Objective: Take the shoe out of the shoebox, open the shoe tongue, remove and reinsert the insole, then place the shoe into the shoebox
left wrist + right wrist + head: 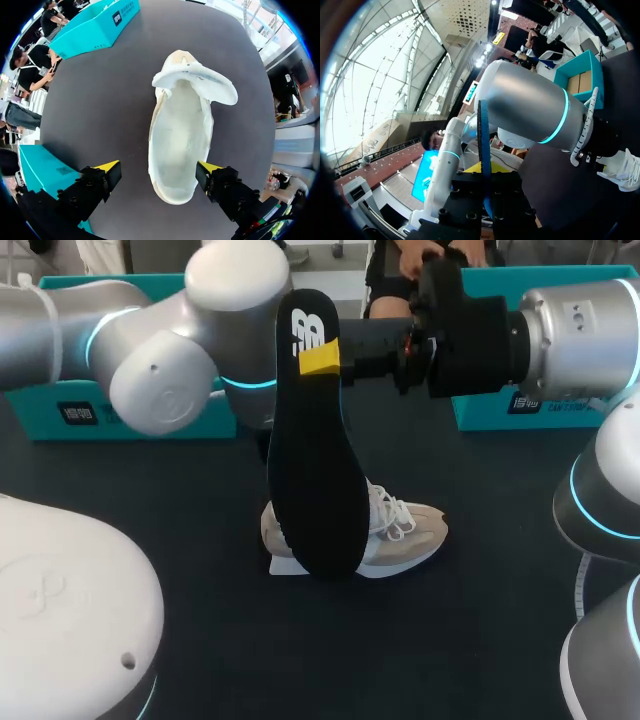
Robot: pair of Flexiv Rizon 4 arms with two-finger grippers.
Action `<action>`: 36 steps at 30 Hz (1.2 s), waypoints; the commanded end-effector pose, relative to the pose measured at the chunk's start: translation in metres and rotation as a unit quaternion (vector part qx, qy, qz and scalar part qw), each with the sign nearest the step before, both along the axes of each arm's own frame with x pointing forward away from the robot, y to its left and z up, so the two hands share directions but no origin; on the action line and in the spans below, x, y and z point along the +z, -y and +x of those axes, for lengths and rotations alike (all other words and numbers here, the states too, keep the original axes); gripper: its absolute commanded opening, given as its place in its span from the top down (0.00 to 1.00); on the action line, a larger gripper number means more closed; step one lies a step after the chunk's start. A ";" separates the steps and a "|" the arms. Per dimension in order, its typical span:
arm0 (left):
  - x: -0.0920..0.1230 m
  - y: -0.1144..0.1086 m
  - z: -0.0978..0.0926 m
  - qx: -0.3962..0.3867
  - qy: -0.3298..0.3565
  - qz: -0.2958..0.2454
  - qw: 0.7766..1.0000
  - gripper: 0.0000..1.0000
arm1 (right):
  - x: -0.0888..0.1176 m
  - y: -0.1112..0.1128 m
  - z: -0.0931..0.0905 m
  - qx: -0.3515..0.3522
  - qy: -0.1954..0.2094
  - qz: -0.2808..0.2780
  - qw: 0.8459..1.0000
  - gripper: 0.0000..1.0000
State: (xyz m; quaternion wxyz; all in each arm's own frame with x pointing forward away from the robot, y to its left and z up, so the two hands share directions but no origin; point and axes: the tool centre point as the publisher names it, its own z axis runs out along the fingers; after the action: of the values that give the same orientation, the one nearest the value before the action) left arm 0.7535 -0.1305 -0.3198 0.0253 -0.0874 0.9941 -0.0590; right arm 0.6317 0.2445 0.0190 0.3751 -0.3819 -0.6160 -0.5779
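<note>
The right gripper [322, 358] is clenched on the black insole [315, 490], one yellow tip pressed flat against its upper end. In the right wrist view the insole [482, 130] runs edge-on between the two fingers, pinched from both sides. It hangs upright above the middle of the dark table [180, 500], its lower end in front of the shoe's heel.

The shoe [400, 530] is a beige sneaker with white laces. It stands on the table under the insole, with its toe towards the right.

The left gripper [159, 170] is released, its fingers spread wide. Seen from the left wrist, the shoe [180, 135] lies straight below it, with the heel end between the two yellow tips. The tongue is folded forward and the inside is bare. One tip is just beside the heel rim and the other is well apart from it; neither clearly touches it.

The left teal box [40, 415] and the right teal box [480, 410] sit along the far edge of the table.
</note>
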 end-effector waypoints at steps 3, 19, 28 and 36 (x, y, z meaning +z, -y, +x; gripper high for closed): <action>-0.010 0.017 0.009 -0.021 -0.008 -0.021 1.000 0.00 | 0.000 -0.004 0.000 -0.001 0.000 -0.001 1.000 1.00; -0.054 0.066 0.025 -0.057 -0.009 -0.045 0.997 0.05 | 0.000 -0.004 0.000 -0.001 0.000 -0.001 1.000 1.00; -0.071 0.079 0.030 -0.049 -0.030 -0.024 0.998 0.57 | 0.000 -0.004 0.000 -0.001 0.000 -0.001 1.000 1.00; -0.079 0.075 0.034 -0.045 -0.042 -0.016 0.998 1.00 | 0.000 -0.004 0.000 -0.001 0.000 -0.001 1.000 1.00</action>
State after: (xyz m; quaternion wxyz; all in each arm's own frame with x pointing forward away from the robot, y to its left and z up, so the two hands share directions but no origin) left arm 0.7836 -0.2017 -0.3947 -0.0153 -0.0464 0.9960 -0.0747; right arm 0.6315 0.2440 0.0189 0.3751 -0.3820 -0.6161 -0.5778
